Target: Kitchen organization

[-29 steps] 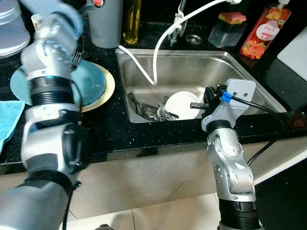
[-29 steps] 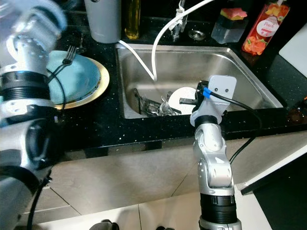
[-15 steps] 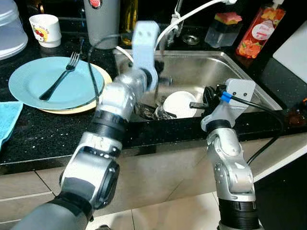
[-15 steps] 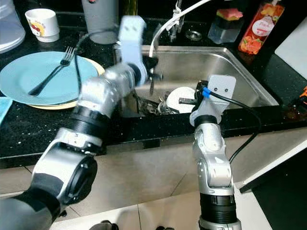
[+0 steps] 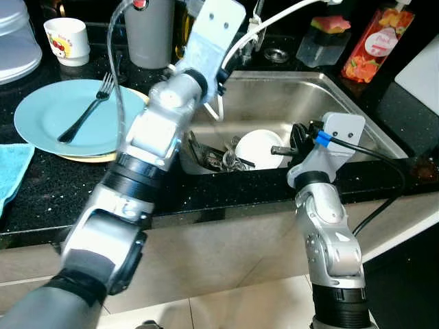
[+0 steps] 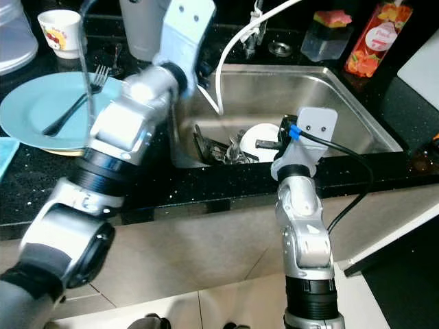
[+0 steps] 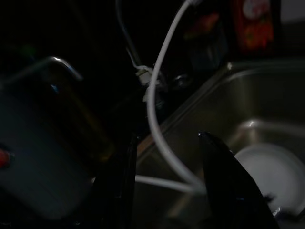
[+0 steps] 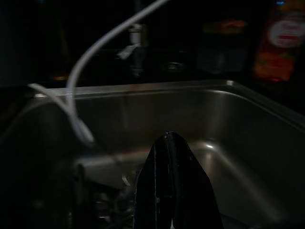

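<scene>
Black speckled countertop (image 5: 62,188) surrounds a steel sink (image 5: 329,96), set into it at centre. Inside the sink, near the front wall, lies a white plate (image 5: 257,147); just beside it, toward the robot's left, rests a heap of cutlery (image 5: 216,159). A white hose (image 5: 230,62) runs from the tap area down into the basin.

On the counter to the left of the sink sits a light blue plate (image 5: 48,120) stacked on a yellow plate (image 5: 154,113), with a fork (image 5: 86,110) lying across the blue one. A white mug (image 5: 67,40) stands behind these plates, and a grey canister (image 5: 151,34) stands near the sink's back left corner. A blue cloth (image 5: 10,171) lies at the far left edge. A red bottle (image 5: 377,44) stands at the back right.

Left gripper (image 7: 167,186) is raised over the left rim of the sink; its two black fingers are spread apart with the hose visible between them (nothing gripped). Right gripper (image 8: 174,183) hovers at the sink's front edge, just beside the white plate, fingers pressed together and holding nothing
</scene>
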You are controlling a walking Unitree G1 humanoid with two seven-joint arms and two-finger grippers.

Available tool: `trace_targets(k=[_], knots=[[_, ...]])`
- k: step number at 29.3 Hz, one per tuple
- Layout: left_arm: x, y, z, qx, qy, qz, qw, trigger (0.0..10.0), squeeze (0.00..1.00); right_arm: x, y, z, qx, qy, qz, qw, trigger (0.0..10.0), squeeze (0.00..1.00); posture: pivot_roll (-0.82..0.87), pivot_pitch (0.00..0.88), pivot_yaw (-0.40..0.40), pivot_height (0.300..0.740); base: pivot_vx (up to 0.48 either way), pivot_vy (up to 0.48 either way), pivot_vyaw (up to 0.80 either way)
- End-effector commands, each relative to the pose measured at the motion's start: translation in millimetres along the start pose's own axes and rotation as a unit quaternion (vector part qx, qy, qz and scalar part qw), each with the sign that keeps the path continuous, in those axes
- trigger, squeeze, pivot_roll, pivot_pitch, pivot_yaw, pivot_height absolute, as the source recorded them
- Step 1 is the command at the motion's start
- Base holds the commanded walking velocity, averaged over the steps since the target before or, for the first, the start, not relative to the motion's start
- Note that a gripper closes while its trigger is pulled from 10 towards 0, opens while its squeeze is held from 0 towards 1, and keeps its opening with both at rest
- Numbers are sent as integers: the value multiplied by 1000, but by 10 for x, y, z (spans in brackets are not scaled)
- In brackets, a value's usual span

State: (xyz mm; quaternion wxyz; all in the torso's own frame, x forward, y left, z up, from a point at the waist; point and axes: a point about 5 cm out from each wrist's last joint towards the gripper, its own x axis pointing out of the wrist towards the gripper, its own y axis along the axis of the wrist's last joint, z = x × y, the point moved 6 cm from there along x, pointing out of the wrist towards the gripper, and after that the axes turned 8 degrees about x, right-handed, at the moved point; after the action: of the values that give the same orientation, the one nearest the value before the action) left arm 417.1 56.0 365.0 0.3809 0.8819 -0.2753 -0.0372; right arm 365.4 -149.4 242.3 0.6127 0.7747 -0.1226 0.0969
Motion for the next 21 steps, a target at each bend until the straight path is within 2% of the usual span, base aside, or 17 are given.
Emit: trace_targets(k=[1, 2, 3, 5, 6, 10, 13, 16, 17, 18, 19, 20, 21], knots=[[-49, -80, 53, 18, -40, -23, 999, 10000, 0, -14, 10, 45, -1, -6, 3, 1000, 10000, 0, 256, 95, -89, 740, 0, 0, 0], [-171, -426, -176, -9, -30, -114, 993, 10000, 0, -16, -2, 49, -1, -6, 2, 1000, 10000, 0, 267, 95, -88, 740, 0, 0, 0], [-171, -426, -176, -9, -30, -114, 993, 10000, 0, -16, -2, 49, -1, -6, 2, 1000, 10000, 0, 267, 95, -88, 740, 0, 0, 0], [-279, -680, -367, -33, 9, -180, 983, 10000, 0, -17, -15, 43, 0, -6, 0, 1000, 10000, 0, 270, 96, -89, 740, 0, 0, 0], [-335, -807, -408, -50, 30, -206, 977, 10000, 0, -14, -21, 30, 1, -5, 0, 1000, 10000, 0, 271, 96, -90, 740, 0, 0, 0], [-413, -954, -384, -74, 45, -234, 968, 10000, 0, -11, -26, 11, 2, -2, -1, 1000, 10000, 0, 269, 99, -91, 740, 0, 0, 0], [-572, -1164, -356, -114, 64, -281, 951, 10000, 0, -17, -29, 13, 1, -1, -2, 1000, 10000, 0, 270, 97, -88, 740, 0, 0, 0], [-622, -1205, -375, -127, 68, -292, 946, 10000, 0, -21, -33, 21, 0, -2, -3, 1000, 10000, 0, 273, 94, -88, 740, 0, 0, 0], [-669, -1274, -422, -139, 78, -305, 939, 10000, 1000, -23, -37, 28, 0, -2, -3, 1000, 10000, 0, 275, 92, -85, 740, 0, 0, 0], [-715, -1333, -471, -143, 89, -319, 933, 10000, 1000, -24, -40, 32, -1, -3, -4, 1000, 10000, 0, 275, 91, -85, 740, 0, 0, 0], [-715, -1333, -471, -143, 89, -319, 933, 10000, 1000, -24, -40, 32, -1, -3, -4, 1000, 10000, 0, 275, 91, -85, 740, 0, 0, 0], [-797, -1412, -561, -154, 106, -338, 922, 10000, 1000, -23, -43, 32, 0, -3, -4, 1000, 10000, 0, 276, 87, -85, 740, 0, 0, 0], [-797, -1412, -561, -154, 106, -338, 922, 10000, 1000, -23, -43, 32, 0, -3, -4, 1000, 10000, 0, 276, 87, -85, 740, 0, 0, 0]])
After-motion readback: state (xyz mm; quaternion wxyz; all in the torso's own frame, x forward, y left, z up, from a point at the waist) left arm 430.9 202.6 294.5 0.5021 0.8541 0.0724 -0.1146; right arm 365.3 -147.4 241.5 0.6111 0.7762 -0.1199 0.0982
